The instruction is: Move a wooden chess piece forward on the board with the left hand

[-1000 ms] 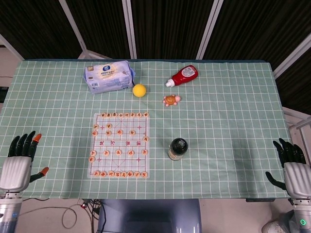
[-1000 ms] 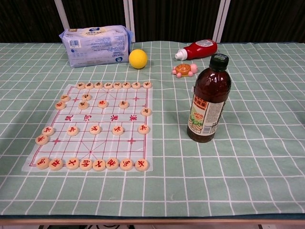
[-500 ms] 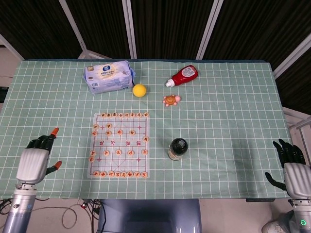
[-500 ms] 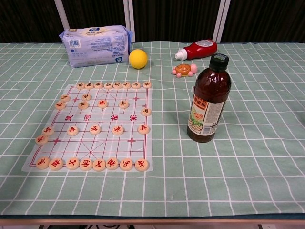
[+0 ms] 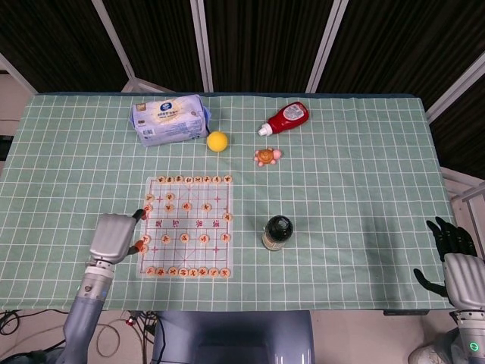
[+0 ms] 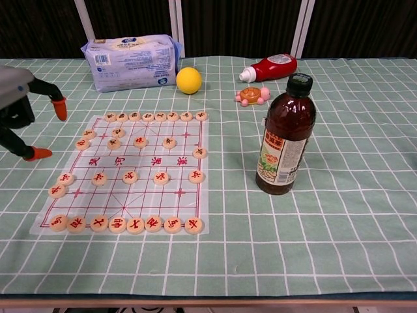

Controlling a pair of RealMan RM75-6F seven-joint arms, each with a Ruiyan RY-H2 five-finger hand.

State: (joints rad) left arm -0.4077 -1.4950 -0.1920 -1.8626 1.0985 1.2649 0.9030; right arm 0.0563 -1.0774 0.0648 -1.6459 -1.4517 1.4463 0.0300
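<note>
A clear chess board (image 5: 187, 225) (image 6: 128, 171) with red lines lies on the green checked cloth. Round wooden pieces (image 5: 184, 239) (image 6: 161, 177) with red characters stand in rows on it. My left hand (image 5: 114, 236) (image 6: 19, 111) hovers just off the board's left edge. Its orange-tipped fingers (image 6: 60, 108) are spread apart and hold nothing. One orange tip is close to the leftmost piece (image 5: 142, 247) (image 6: 57, 191) of the near middle row. My right hand (image 5: 453, 258) rests open at the table's near right corner, seen in the head view only.
A dark sauce bottle (image 5: 277, 232) (image 6: 285, 135) stands right of the board. Behind it lie a toy turtle (image 5: 267, 156) (image 6: 253, 96), a red ketchup bottle (image 5: 286, 118) (image 6: 273, 67), a yellow ball (image 5: 217, 141) (image 6: 189, 80) and a wipes pack (image 5: 170, 119) (image 6: 130, 62).
My left hand has travelled from the table's near left corner rightward to the board's left edge and now shows in the chest view. The right hand and the pieces have not moved.
</note>
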